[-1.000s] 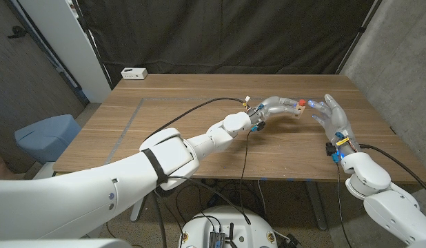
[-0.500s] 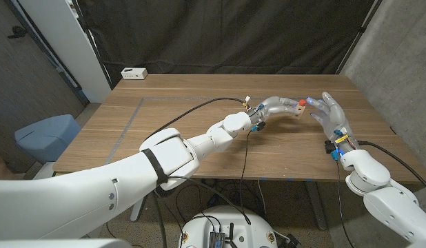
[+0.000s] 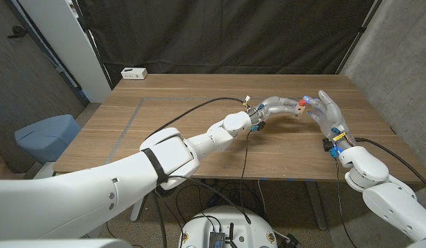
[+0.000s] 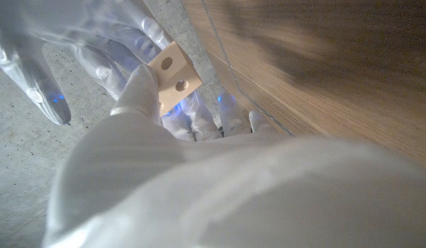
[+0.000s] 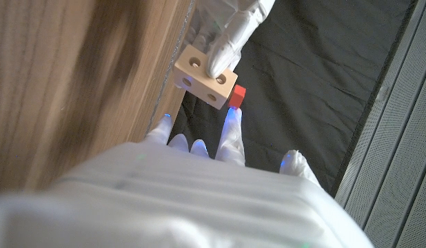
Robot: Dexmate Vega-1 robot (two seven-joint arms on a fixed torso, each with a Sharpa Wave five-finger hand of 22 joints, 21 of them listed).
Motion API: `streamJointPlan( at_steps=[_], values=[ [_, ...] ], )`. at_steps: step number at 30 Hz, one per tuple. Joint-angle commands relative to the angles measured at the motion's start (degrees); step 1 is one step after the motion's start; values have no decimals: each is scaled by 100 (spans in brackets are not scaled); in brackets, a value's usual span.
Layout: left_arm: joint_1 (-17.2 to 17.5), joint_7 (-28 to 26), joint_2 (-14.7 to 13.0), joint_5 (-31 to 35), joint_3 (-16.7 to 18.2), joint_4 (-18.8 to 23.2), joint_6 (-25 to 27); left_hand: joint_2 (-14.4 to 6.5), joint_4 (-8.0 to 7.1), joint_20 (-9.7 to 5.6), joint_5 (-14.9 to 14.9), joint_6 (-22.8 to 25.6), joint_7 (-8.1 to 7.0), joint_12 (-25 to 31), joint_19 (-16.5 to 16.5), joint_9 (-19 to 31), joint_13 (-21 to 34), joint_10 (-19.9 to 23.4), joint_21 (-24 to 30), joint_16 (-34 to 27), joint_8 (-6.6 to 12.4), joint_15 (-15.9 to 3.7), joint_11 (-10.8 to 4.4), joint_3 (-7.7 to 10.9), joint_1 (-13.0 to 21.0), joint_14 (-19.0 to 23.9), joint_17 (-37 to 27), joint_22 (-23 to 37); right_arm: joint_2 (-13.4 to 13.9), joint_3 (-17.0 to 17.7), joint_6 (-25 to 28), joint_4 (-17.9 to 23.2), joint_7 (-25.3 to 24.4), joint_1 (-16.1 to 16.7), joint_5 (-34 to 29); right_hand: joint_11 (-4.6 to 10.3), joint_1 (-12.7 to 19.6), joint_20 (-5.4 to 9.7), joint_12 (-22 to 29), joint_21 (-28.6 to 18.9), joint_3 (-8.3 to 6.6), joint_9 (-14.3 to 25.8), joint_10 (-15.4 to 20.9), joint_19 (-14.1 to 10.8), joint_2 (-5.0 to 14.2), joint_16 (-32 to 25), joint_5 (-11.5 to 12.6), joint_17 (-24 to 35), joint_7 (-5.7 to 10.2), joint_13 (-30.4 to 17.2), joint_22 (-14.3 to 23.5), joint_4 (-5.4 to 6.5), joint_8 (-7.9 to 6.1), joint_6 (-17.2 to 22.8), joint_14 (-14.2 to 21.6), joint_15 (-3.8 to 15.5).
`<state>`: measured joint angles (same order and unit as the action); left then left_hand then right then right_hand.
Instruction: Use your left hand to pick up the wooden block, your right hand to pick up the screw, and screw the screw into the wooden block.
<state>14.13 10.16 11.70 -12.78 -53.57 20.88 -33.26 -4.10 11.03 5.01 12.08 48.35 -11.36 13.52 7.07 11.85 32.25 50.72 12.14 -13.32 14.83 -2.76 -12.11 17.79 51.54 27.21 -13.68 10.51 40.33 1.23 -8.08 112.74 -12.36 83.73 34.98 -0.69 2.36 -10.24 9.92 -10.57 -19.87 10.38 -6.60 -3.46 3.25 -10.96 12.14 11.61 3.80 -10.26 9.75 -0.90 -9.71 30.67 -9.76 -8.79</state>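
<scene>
My left hand holds the pale wooden block up above the table's right side. In the left wrist view the block shows two round holes and is pinched by my left fingers. A small red screw head sits against the block on the side facing my right hand. My right hand stands just right of the block, fingers spread, fingertips close by the red piece. I cannot tell if they touch it.
A white power strip lies at the table's far left corner. A black cable runs along my left arm over the wooden table. A dark curtain hangs behind, and a grey wall stands to the right.
My right hand has moved left, closing the gap to the block and the red piece. The left hand with the block has stayed still.
</scene>
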Motion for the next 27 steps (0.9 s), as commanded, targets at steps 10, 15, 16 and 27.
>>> streamJointPlan(
  at_steps=[10, 15, 16, 27],
  values=[
    [-19, -28, 13, -28, -21, -8, 102, -217, -244, 3, 31, 448, 177, 87, 47, 20, 28, 60, 3, -1, 89, -547, -17, 251, -112, 44, -24, 20, 87, -117, -35, -92, 46, -114, 51, 37, -61, 16, 73, -19, 22, 20, 9, 11, 3, -41, 48, 16, -124, -10, 8, 26, -172, 340, -253, 21],
    [-13, -29, 10, -20, -26, -7, 82, -216, -242, 6, 31, 445, 173, 87, 46, 20, 28, 58, 2, -3, 88, -541, -17, 249, -112, 46, -26, 20, 83, -105, -41, -71, -5, -78, 45, 47, -52, 29, 94, -35, 21, 21, 58, -22, 7, -59, 53, 12, -153, -9, 8, 28, -206, 455, -216, 29],
    [-11, -29, 11, -22, -24, -7, 78, -216, -245, 6, 30, 442, 170, 87, 47, 20, 28, 58, 2, -4, 87, -538, -16, 247, -115, 48, -27, 20, 83, -103, -37, -64, -18, -70, 42, 49, -49, 32, 100, -36, 21, 21, 72, -26, 8, -62, 54, 11, -154, -9, 7, 27, -212, 477, -208, 28],
    [0, -11, 10, -32, -11, -7, 76, -212, -241, 2, 29, 441, 170, 88, 46, 20, 29, 57, 1, -2, 87, -545, -16, 249, -115, 50, -26, 20, 55, -97, -10, -20, -123, -16, 39, 57, -28, 50, 133, -56, 16, 22, 184, -90, 20, -84, 62, 2, -229, -8, 4, 25, -257, 671, -147, 31]
  ],
)
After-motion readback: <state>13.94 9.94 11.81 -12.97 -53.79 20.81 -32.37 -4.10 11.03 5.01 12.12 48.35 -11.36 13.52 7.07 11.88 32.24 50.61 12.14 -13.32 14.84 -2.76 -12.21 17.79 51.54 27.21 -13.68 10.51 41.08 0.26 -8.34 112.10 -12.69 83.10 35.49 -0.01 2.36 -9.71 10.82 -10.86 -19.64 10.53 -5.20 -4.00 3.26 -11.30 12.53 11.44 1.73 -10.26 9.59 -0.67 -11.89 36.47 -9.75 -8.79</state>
